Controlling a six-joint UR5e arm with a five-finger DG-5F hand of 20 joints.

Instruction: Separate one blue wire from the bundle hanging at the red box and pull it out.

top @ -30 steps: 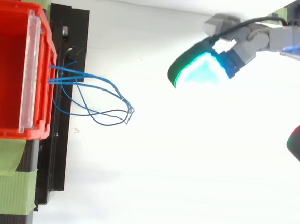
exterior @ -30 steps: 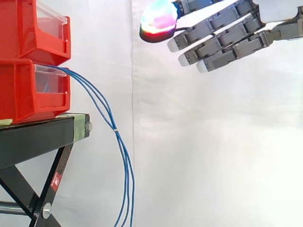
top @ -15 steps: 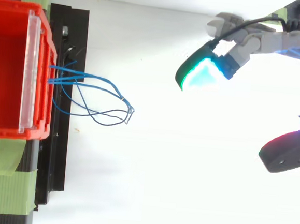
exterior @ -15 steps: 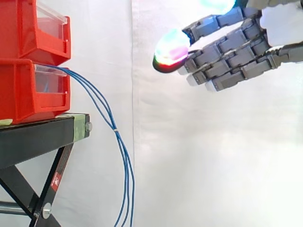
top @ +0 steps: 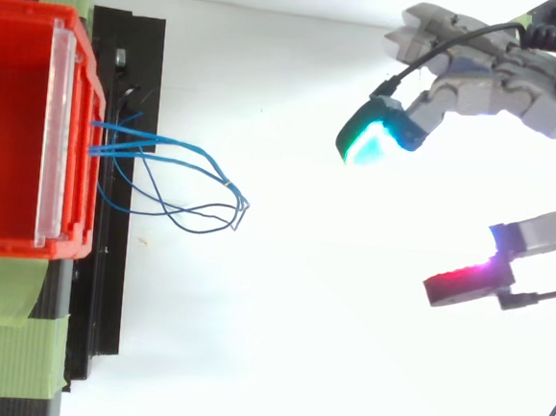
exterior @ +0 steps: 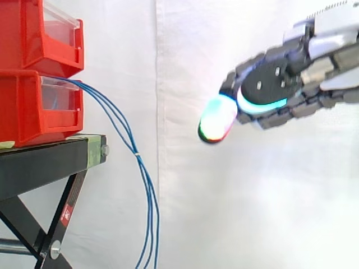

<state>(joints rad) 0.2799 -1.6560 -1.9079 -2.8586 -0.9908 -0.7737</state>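
Several blue wires (exterior: 136, 152), hand (exterior: 275, 84) apart (loosely spread)

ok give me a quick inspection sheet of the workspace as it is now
surface: black stand with green tape on it
job's things: blue wires hang as a bundle from the lower red bin, down past the stand's edge; none separated yet
clutter: nothing seen
hand: hand open, in the air, well apart from the wires, holding nothing
cables: black ones to the fingertip sensors, another at the lower right
surroundings: white curtain; second red bin stacked above the lower one
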